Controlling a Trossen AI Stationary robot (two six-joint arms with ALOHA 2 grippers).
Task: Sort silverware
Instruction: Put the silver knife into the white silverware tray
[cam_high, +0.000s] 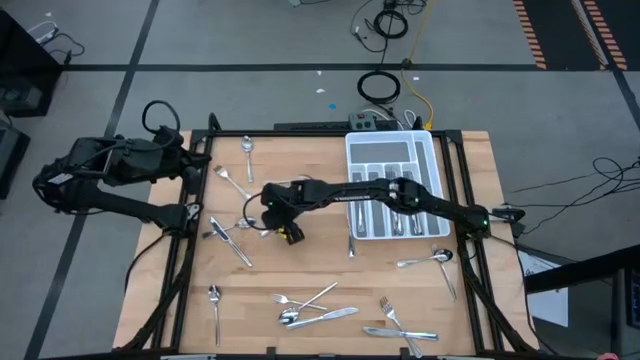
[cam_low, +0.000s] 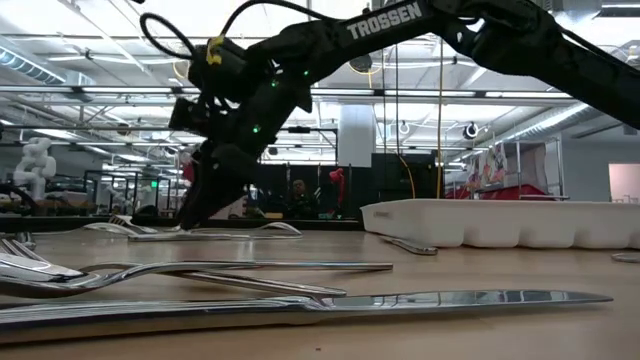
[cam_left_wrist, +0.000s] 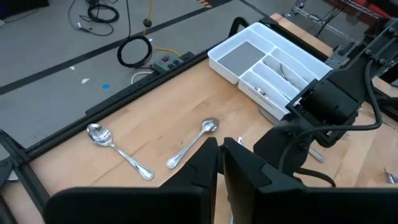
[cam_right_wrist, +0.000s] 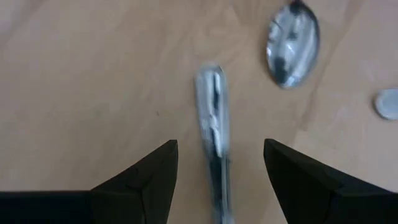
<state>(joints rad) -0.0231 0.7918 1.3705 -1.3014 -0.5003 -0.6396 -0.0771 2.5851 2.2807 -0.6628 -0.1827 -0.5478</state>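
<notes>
Silverware lies scattered on the wooden table: a spoon (cam_high: 247, 148) at the far left, a knife (cam_high: 230, 242) and a cluster (cam_high: 312, 305) near the front. My right gripper (cam_right_wrist: 217, 165) is open, low over the table left of the white tray (cam_high: 393, 150). Its fingers stand on either side of a slim silver handle (cam_right_wrist: 213, 118) without touching it. A spoon bowl (cam_right_wrist: 292, 43) lies just beyond. In the low view the right gripper (cam_low: 195, 215) slants down to the tabletop. My left gripper (cam_left_wrist: 221, 165) waits shut and raised at the table's left edge.
The tray holds several pieces (cam_high: 390, 215) in its near compartments. Two spoons (cam_left_wrist: 115, 149) (cam_left_wrist: 193, 143) lie below the left gripper. More pieces lie at the right (cam_high: 430, 258) and near right (cam_high: 400, 325). A power strip (cam_high: 375, 122) and cables sit beyond the far edge.
</notes>
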